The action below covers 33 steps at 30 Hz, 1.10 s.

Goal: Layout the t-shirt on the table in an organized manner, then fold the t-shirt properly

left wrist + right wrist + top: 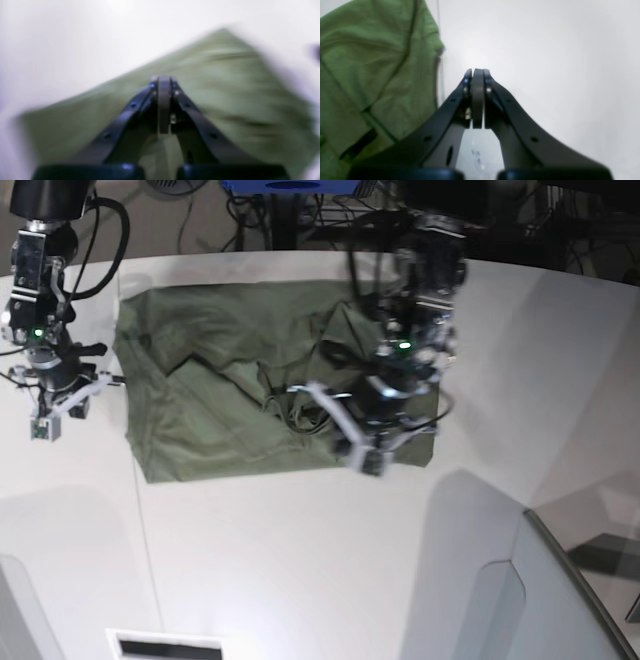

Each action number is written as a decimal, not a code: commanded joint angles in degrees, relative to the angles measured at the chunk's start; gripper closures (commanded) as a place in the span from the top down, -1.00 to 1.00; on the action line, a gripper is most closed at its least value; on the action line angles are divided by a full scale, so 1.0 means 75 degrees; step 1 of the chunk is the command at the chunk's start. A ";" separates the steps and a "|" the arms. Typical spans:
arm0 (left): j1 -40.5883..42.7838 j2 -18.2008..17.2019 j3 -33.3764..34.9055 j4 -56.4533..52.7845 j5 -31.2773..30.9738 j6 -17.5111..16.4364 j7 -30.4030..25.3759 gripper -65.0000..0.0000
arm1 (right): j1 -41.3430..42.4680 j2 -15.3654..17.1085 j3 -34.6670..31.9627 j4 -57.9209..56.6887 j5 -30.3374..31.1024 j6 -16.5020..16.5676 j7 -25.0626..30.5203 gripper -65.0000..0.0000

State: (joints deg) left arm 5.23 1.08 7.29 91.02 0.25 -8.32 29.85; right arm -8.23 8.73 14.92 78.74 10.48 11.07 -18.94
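- The shirt [230, 380] lies spread on the table [300, 560], olive green, toward the table's far edge.
- Its cloth is not flat: folds and creases bunch near the shirt's middle, and the part by the left gripper is rumpled.
- In the base view the shirt's near edge runs fairly straight, with bare table beyond it on all sides.
- The left gripper [163, 80] sits over the shirt, at the shirt's end farthest from the right arm.
- Its jaws are closed together, pad against pad; no cloth shows between them in the left wrist view.
- That wrist view is smeared with blur, so the shirt's detail there cannot be made out; a corner of the shirt points away from the gripper against the white table.
- The right gripper [477, 72] hangs over bare table just beside the shirt's other end, not touching it.
- Its jaws are also pressed closed and hold nothing.
- In the right wrist view a hemmed edge and seams of the shirt lie to the side of the gripper, with a thin dark seam line [438, 25] in the table beside the cloth.
- A grey panel [560, 600] stands at the table's near corner, well apart from the shirt.
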 commanded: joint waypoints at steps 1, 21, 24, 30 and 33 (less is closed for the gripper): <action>-0.0012 -0.0080 -0.0017 0.0189 -0.0051 0.0095 -0.0129 -1.00 | 0.0083 0.0096 0.0033 0.0150 0.0050 0.0042 0.0198 -1.00; -0.0094 -0.0771 0.0921 -0.1394 -0.0133 0.0880 -0.0199 -1.00 | 0.0095 0.0096 0.0033 0.0150 0.0039 0.0042 0.0198 -1.00; -0.0024 -0.0760 0.1367 -0.1405 -0.0133 0.0880 -0.0187 -1.00 | 0.0095 0.0096 0.0033 0.0150 0.0039 0.0042 0.0198 -1.00; 0.0222 -0.0748 0.1589 -0.1218 -0.0145 0.0880 -0.0152 -1.00 | 0.0095 0.0096 0.0033 0.0150 0.0039 0.0042 0.0198 -1.00; 0.0433 -0.0736 0.1589 -0.1007 -0.0145 0.0880 -0.0141 -1.00 | 0.0083 0.0096 0.0033 0.0150 0.0039 0.0042 0.0198 -1.00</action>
State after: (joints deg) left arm 8.91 -4.75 19.18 82.21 -0.64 -1.69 29.65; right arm -8.25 8.80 14.79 78.74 10.48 11.51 -18.81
